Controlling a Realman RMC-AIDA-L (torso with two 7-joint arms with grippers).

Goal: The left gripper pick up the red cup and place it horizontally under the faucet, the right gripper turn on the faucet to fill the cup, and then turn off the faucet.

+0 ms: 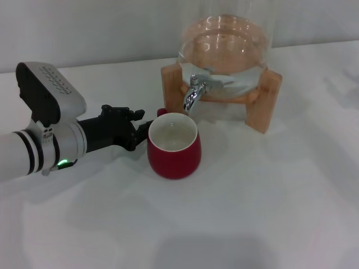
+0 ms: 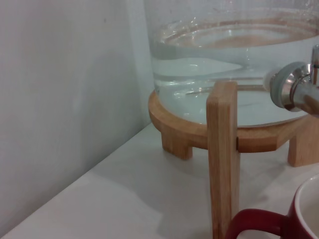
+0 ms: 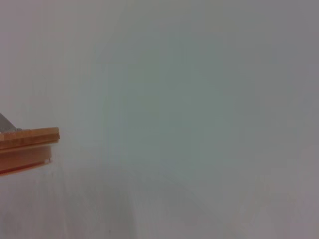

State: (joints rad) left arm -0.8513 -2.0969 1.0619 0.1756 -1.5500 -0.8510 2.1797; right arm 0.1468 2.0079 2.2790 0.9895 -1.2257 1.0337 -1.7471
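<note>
Head view: left claw [image 1: 140, 128] sits at the red cup [image 1: 174, 147] handle; grip unclear, faucet [image 1: 193, 95] just beyond.

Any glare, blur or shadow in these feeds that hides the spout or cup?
Head view: soft even light, the faucet has bright highlights but reads clearly above the red cup, and the left gripper casts only a faint shadow. Left wrist view: the cup and faucet are cropped at the edge and slightly soft. Right wrist view: mostly blank wall, only a wooden stand.
</note>
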